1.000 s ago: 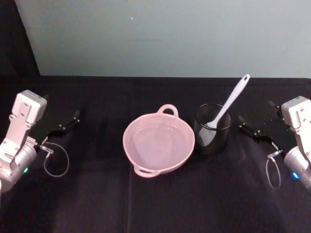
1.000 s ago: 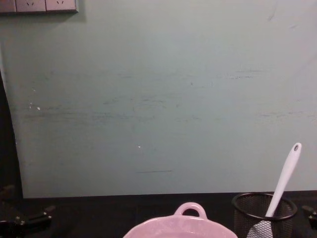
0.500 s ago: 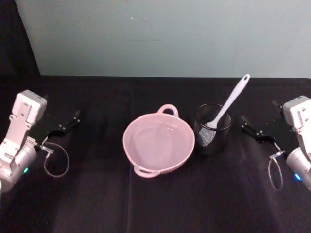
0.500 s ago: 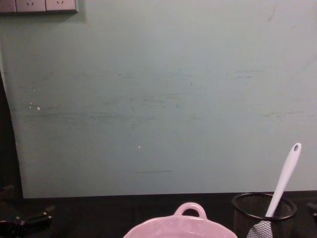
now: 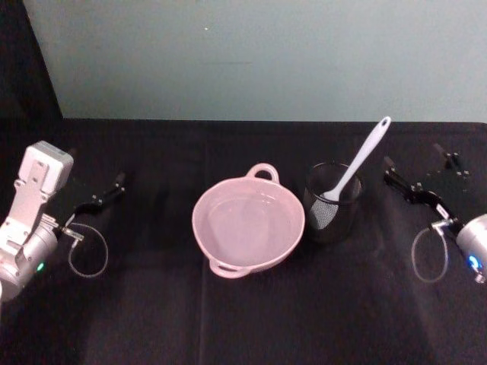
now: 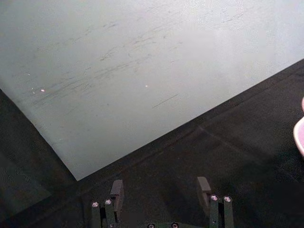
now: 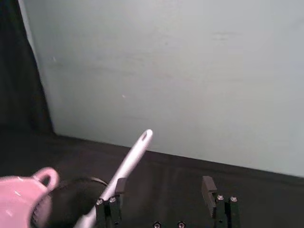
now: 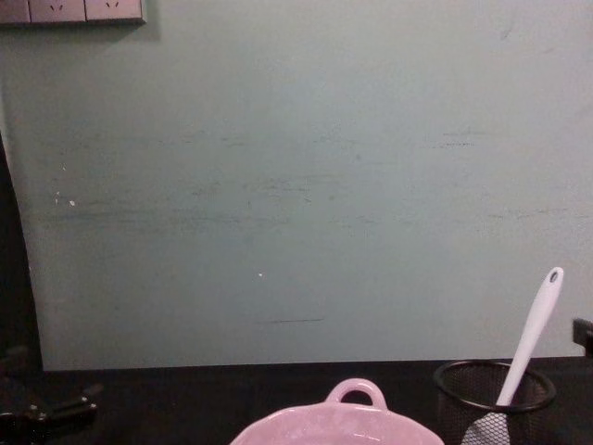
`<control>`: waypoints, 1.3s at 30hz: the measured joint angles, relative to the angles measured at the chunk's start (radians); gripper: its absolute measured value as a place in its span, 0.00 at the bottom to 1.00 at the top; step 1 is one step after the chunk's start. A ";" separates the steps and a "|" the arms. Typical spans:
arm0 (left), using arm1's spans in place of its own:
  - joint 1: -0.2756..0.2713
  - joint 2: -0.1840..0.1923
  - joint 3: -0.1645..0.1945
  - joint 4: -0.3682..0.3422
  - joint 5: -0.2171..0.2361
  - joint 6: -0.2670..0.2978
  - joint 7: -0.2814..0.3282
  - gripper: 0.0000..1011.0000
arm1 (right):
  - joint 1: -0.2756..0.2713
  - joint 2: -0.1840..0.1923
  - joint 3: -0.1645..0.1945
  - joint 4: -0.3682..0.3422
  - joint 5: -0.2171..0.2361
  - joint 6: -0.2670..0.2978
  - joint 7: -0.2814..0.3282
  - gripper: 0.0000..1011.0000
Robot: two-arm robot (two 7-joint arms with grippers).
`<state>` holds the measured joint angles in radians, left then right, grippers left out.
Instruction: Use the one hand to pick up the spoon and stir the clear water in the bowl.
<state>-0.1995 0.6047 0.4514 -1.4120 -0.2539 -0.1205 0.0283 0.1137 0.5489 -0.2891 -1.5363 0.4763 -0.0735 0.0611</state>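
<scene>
Lately the right gripper (image 7: 164, 186) lifted toward the spoon (image 5: 361, 156), fingers apart; left gripper (image 6: 160, 187) parked, likewise. Spoon seemed light, stiff: pinch mid-handle.

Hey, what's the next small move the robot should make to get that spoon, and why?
Probably ease the right gripper toward the robot's left until its open jaws straddle the handle of the spoon above the mesh cup. The spoon leans in that cup beside the bowl, ungrasped; the right gripper is nearer, open and apart from it. The left gripper sits parked far left.
</scene>
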 joint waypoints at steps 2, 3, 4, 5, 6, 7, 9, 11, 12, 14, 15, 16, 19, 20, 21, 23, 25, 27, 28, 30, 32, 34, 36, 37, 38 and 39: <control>0.000 0.000 0.000 0.000 0.000 0.000 0.000 1.00 | 0.018 -0.027 0.012 0.025 0.059 0.009 0.050 0.99; 0.000 0.000 0.000 0.000 0.000 0.000 0.000 1.00 | 0.025 -0.038 0.016 0.035 0.080 0.013 0.066 0.99; 0.000 0.000 0.000 0.000 0.000 0.000 0.000 1.00 | 0.033 -0.048 0.019 0.046 0.101 0.018 0.083 0.99; 0.000 0.000 0.000 0.000 0.000 0.000 0.000 1.00 | 0.048 -0.068 0.026 0.068 0.134 0.026 0.110 0.99; 0.000 0.000 0.000 0.000 0.000 0.000 0.000 1.00 | 0.057 -0.079 0.030 0.081 0.149 0.031 0.123 0.99; 0.000 0.000 0.000 0.000 0.000 0.000 0.000 1.00 | 0.064 -0.089 0.034 0.094 0.165 0.034 0.134 0.99; 0.000 0.000 0.000 0.000 0.000 0.000 0.000 1.00 | 0.087 -0.117 0.046 0.128 0.205 0.040 0.172 0.99; 0.000 0.000 0.000 0.000 0.000 0.000 0.000 1.00 | 0.109 -0.140 0.055 0.159 0.238 0.050 0.207 0.99; 0.000 0.000 0.000 0.000 0.000 0.000 0.000 1.00 | 0.109 -0.140 0.055 0.159 0.238 0.050 0.207 0.99; 0.000 0.000 0.000 0.000 0.000 0.000 0.000 1.00 | 0.126 -0.158 0.062 0.182 0.265 0.064 0.233 0.99; 0.000 0.000 0.000 0.000 0.000 0.000 0.000 1.00 | 0.135 -0.168 0.068 0.195 0.278 0.074 0.245 0.99; 0.000 0.000 0.000 0.000 0.000 0.000 0.000 1.00 | 0.140 -0.173 0.070 0.202 0.285 0.079 0.250 0.99; 0.000 0.000 0.000 0.000 0.000 0.000 0.000 1.00 | 0.155 -0.187 0.079 0.221 0.317 0.102 0.270 0.99; 0.000 0.000 0.000 0.000 0.000 0.000 0.000 1.00 | 0.158 -0.190 0.081 0.225 0.325 0.108 0.274 0.99; 0.000 0.000 0.000 0.000 0.000 0.000 0.000 1.00 | 0.165 -0.196 0.086 0.235 0.344 0.118 0.281 0.97; 0.000 0.000 0.000 0.000 0.000 0.000 0.000 1.00 | 0.170 -0.200 0.089 0.244 0.359 0.126 0.287 0.94; 0.000 0.000 0.000 0.000 0.000 0.000 0.000 1.00 | 0.177 -0.206 0.094 0.253 0.385 0.138 0.293 0.90; 0.000 0.000 0.000 0.000 0.000 0.000 0.000 1.00 | 0.178 -0.207 0.096 0.255 0.399 0.143 0.294 0.85; 0.000 0.000 0.000 0.000 0.000 0.000 0.000 1.00 | 0.179 -0.207 0.097 0.256 0.413 0.149 0.297 0.80; 0.000 0.000 0.000 0.000 0.000 0.000 0.000 1.00 | 0.179 -0.206 0.097 0.255 0.423 0.152 0.299 0.77; 0.000 0.000 0.000 0.000 0.000 0.000 0.000 1.00 | 0.175 -0.204 0.096 0.249 0.436 0.154 0.299 0.70; 0.000 0.000 0.000 0.000 0.000 0.000 0.000 1.00 | 0.173 -0.201 0.096 0.245 0.442 0.154 0.299 0.64; 0.000 0.000 0.000 0.000 0.000 0.000 0.000 1.00 | 0.168 -0.197 0.092 0.236 0.450 0.154 0.300 0.58; 0.000 0.000 0.000 0.000 0.000 0.000 0.000 1.00 | 0.165 -0.194 0.090 0.229 0.455 0.152 0.300 0.54; 0.000 0.000 0.000 0.000 0.000 0.000 0.000 1.00 | 0.164 -0.192 0.089 0.227 0.458 0.152 0.300 0.52; 0.000 0.000 0.000 0.000 0.000 0.000 0.000 1.00 | 0.163 -0.191 0.088 0.225 0.461 0.151 0.300 0.48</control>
<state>-0.1995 0.6047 0.4514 -1.4120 -0.2539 -0.1205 0.0283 0.2766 0.3582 -0.2009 -1.3117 0.9369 0.0777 0.3615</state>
